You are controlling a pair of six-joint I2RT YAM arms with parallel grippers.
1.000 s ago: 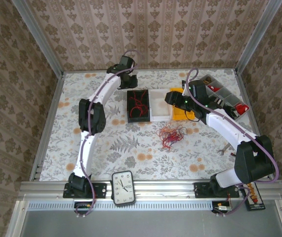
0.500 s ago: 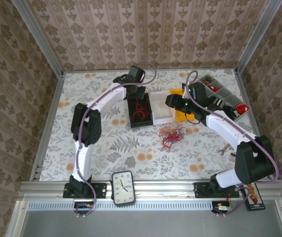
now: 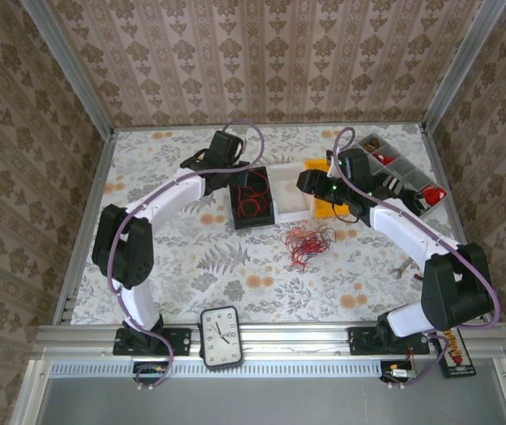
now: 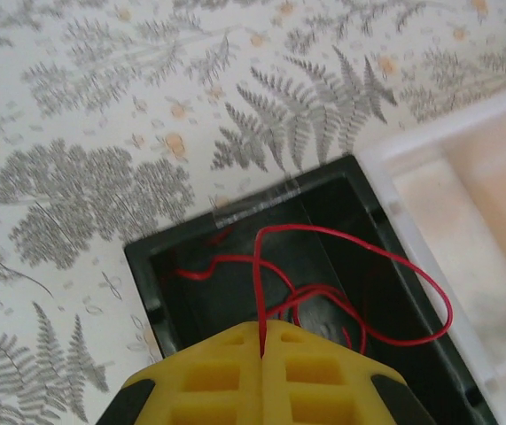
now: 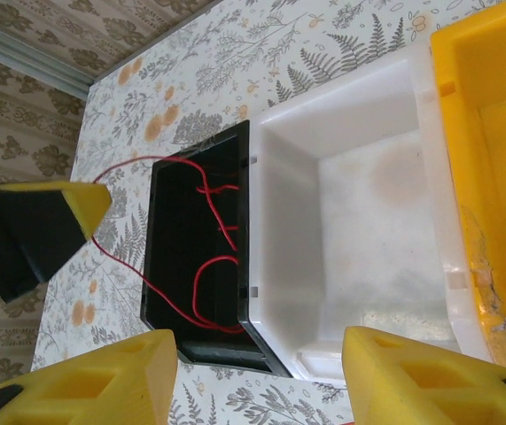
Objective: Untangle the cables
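While its yellow fingers press together on one red cable (image 4: 260,292), the left gripper (image 4: 262,332) hangs over the black bin (image 4: 146,274), into which the wire loops. The right gripper (image 5: 257,354), jaws spread and empty, hovers by the white bin (image 5: 341,204). A tangle of cables (image 3: 308,241) lies on the table (image 3: 190,266), apart from both.

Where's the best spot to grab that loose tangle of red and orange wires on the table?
From above, pinch one stray loop at the edge of the red and orange wire tangle: it lies flat on the floral table, and outer strands likely pull free.
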